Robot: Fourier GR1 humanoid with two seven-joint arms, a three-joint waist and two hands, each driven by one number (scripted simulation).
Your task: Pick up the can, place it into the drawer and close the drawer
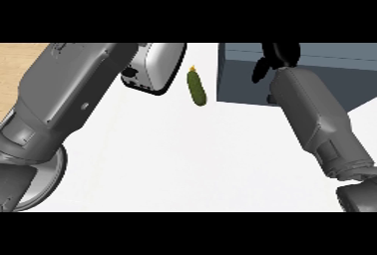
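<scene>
The right hand (278, 56) is at the drawer (243, 74); I cannot tell its fingers' state. Left of the drawer, a green vegetable (196, 88) lies on the surface (206, 149).

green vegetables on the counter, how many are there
1. The green vegetable lies on the white counter, just left of the grey-blue box; more could be hidden under the left forearm or right forearm.

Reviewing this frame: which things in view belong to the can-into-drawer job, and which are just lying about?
Belongs to the job:
- blue-grey drawer box, upper right
- right hand, showing over that box
- no can is visible in this view

Just lying about:
- green cucumber, on the white counter left of the box
- wooden surface, upper left
</scene>
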